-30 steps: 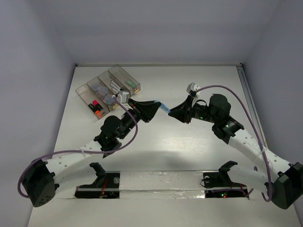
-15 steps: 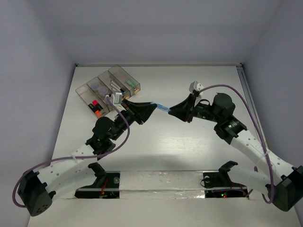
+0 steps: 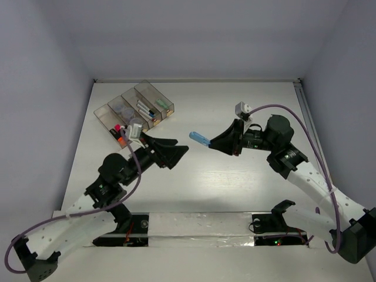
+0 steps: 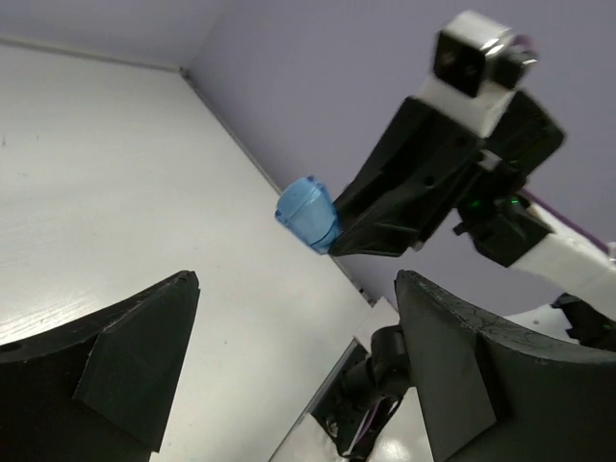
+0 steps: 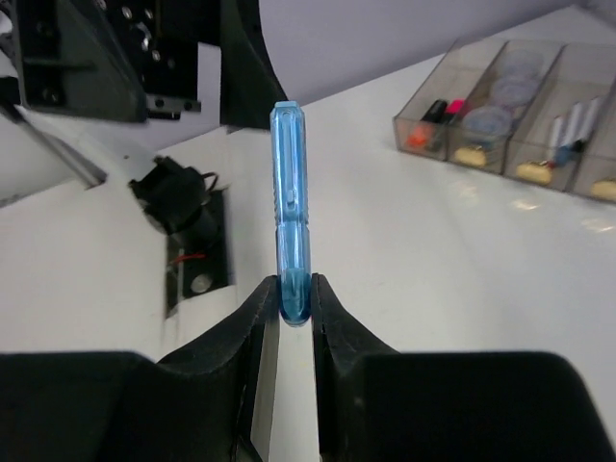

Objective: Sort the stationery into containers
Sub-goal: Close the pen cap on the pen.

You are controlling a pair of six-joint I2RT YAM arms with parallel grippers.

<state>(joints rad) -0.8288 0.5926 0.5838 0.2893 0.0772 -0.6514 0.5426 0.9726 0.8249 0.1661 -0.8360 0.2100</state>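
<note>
At the far left of the table (image 3: 194,194), the containers (image 3: 100,115) are seen as a slanted row of four joined smoky bins. Highlighters (image 3: 120,134) with pink and orange ends are lodged in the leftmost bin, three round rolls (image 3: 122,108) in the next, and pens (image 3: 144,108) in the third. A green item (image 3: 159,102) is seen in the fourth, too small to be made out further. Just beside the near end of the row, the left gripper (image 3: 179,147) is held above the table with its jaws spread wide and nothing between them. Further right, over the middle of the table, the blue highlighter (image 3: 200,138) is held in the air, apart from the left gripper's fingers and pointed towards them. The highlighter is pinched at one end by the right gripper (image 3: 212,143), whose jaws are drawn nearly together on it. The rest of the highlighter is left protruding well beyond the fingertips.
</note>
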